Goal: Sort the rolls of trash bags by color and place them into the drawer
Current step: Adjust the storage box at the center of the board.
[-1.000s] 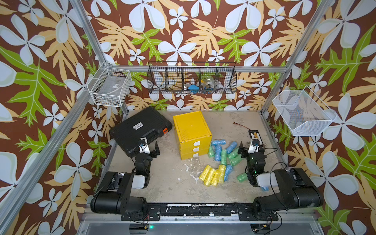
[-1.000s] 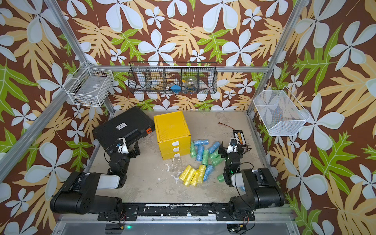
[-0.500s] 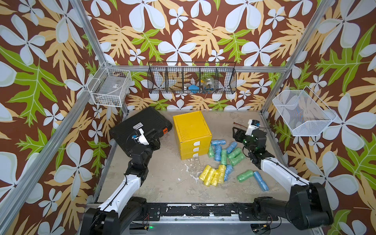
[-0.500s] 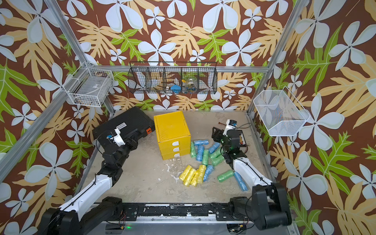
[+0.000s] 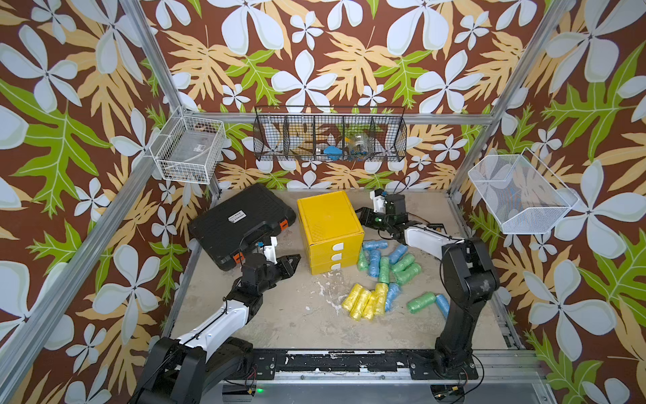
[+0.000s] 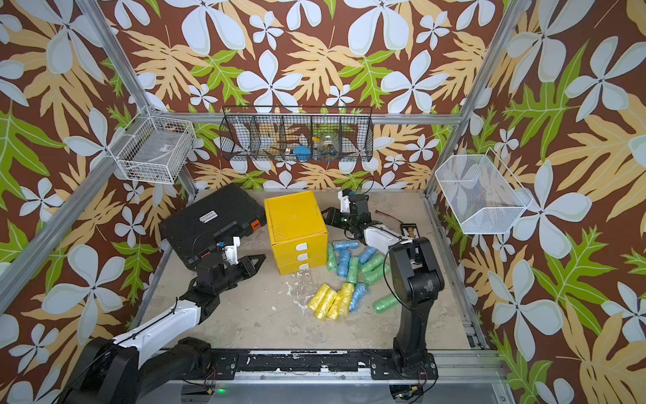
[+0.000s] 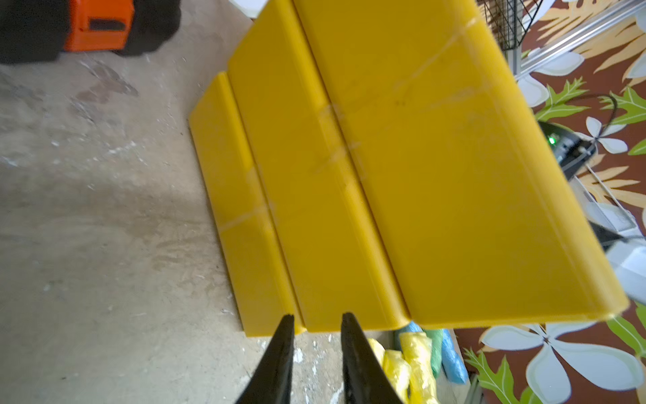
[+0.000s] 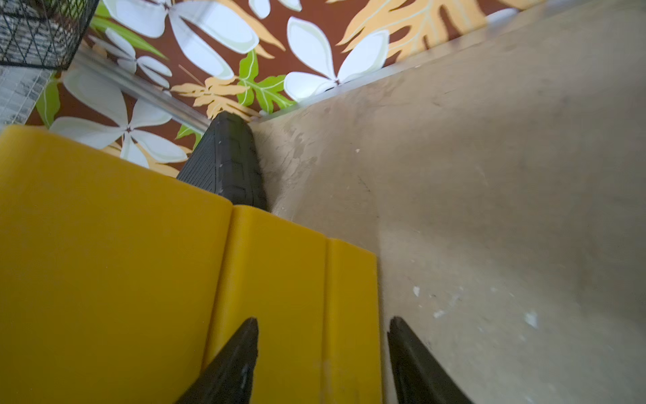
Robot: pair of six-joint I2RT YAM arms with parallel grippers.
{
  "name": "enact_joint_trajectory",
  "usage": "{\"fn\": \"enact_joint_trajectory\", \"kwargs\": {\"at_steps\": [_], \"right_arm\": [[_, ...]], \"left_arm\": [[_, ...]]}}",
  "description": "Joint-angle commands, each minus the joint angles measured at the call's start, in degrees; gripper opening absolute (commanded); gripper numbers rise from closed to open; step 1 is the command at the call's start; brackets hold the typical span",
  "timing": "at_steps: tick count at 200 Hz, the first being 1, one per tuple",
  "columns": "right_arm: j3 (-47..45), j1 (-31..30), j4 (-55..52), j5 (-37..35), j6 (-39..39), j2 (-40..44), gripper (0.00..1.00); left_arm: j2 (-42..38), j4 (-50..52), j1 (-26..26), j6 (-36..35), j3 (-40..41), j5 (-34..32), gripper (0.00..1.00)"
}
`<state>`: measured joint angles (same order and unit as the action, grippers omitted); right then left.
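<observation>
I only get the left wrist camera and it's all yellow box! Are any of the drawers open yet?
Observer: No, all three drawers of the yellow chest look shut, white tabs facing the rolls.
Operator: Where's the other arm?
Observer: The right pincer, open and empty, is by the chest's back corner, on the side away from your arm.
Operator: Any rolls hiding from me?
Observer: Yes, one green roll and one blue roll lie apart from the pile, by the right arm.
</observation>
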<state>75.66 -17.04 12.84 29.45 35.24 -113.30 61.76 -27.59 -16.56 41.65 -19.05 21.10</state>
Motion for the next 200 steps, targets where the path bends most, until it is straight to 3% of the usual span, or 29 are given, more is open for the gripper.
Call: {"fn": "enact_joint_trajectory", "kwargs": {"at_steps": [1, 59, 100, 162, 200], "right_arm": [[5.5, -1.64, -2.39, 4.19, -1.36, -4.36, 0.61], [22.43, -6.96, -10.32, 11.51, -4.29, -16.8, 0.62], [29.45, -9.44, -16.33, 9.34, -6.44, -20.29, 0.62], [20.22, -4.96, -18.7, -6.64, -4.39, -7.55, 0.7], [7.39, -2.12, -19.0, -9.77, -4.22, 5.91, 0.71]], "left_arm": [[0.97, -2.62, -1.26, -0.05, 0.02, 1.27, 0.27], [3.21, -2.83, -2.86, -0.82, -1.08, 1.94, 0.27], [-4.31, 2.36, -3.39, -0.2, 2.17, -1.94, 0.27], [-20.64, 23.36, -3.45, -3.36, -2.82, -5.64, 0.27], [-27.26, 34.22, -3.46, -5.95, -11.69, -10.22, 0.33]]}}
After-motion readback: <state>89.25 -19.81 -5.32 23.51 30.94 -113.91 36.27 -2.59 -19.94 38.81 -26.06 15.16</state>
